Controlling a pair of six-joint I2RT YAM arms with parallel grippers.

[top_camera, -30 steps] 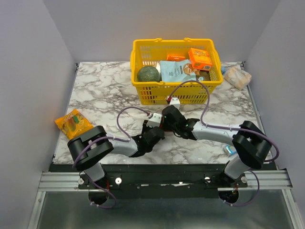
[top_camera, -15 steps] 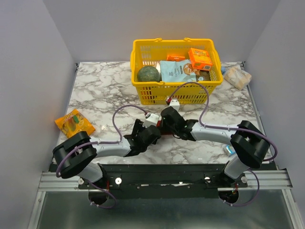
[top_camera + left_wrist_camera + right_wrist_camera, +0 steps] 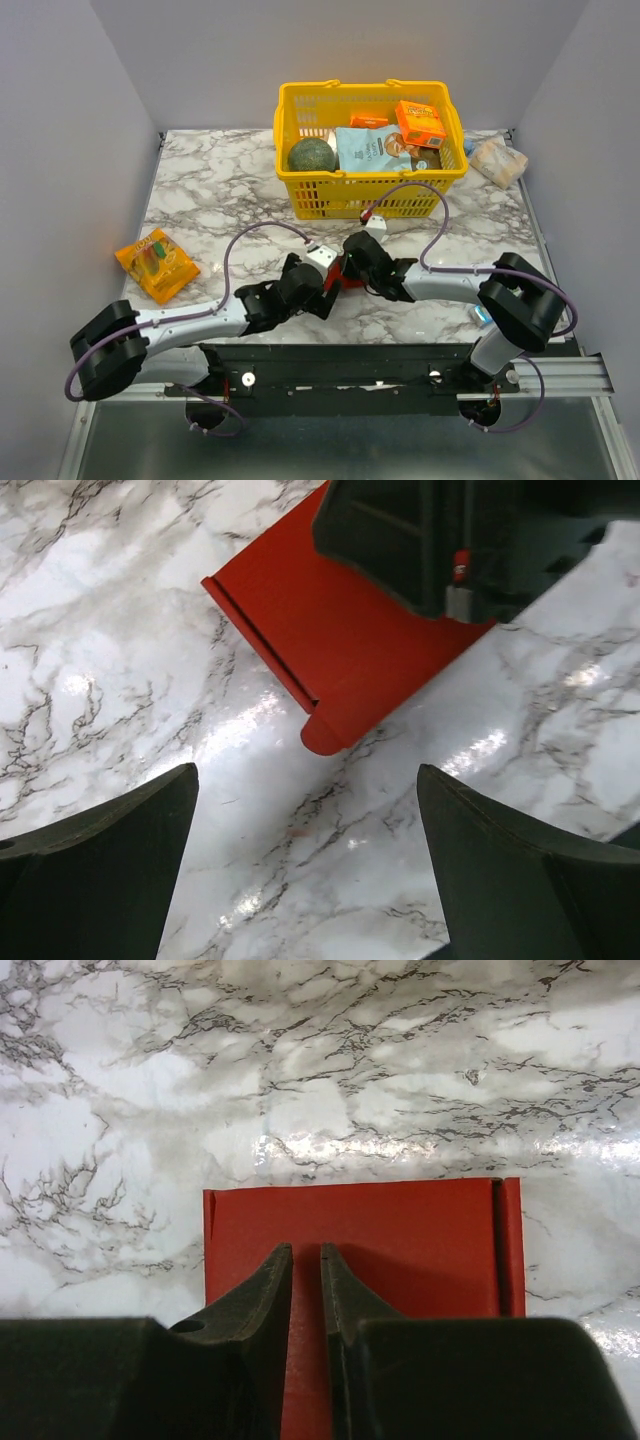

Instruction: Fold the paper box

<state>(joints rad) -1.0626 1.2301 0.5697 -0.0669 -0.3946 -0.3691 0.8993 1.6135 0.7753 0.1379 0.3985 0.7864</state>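
The red paper box (image 3: 400,1250) lies flat on the marble table, a crease along its right side. My right gripper (image 3: 306,1250) rests on top of it, its jaws nearly together with only a thin slit and nothing between them. In the left wrist view the paper box (image 3: 330,650) sits ahead with a rounded flap pointing at me, and the right gripper (image 3: 400,540) is on its far part. My left gripper (image 3: 308,780) stands wide open just short of that flap, over bare marble. From above, the paper box (image 3: 338,277) peeks out between the left gripper (image 3: 322,297) and the right gripper (image 3: 352,268).
A yellow basket (image 3: 365,195) behind the grippers holds a green round item (image 3: 312,155), a blue packet (image 3: 370,150) and an orange carton (image 3: 420,122). An orange snack packet (image 3: 155,262) lies at the left, a wrapped package (image 3: 498,160) at the back right.
The left gripper has opened wide and drawn back off the box, and its arm has stretched out low along the near edge. The right gripper has stayed on the box.
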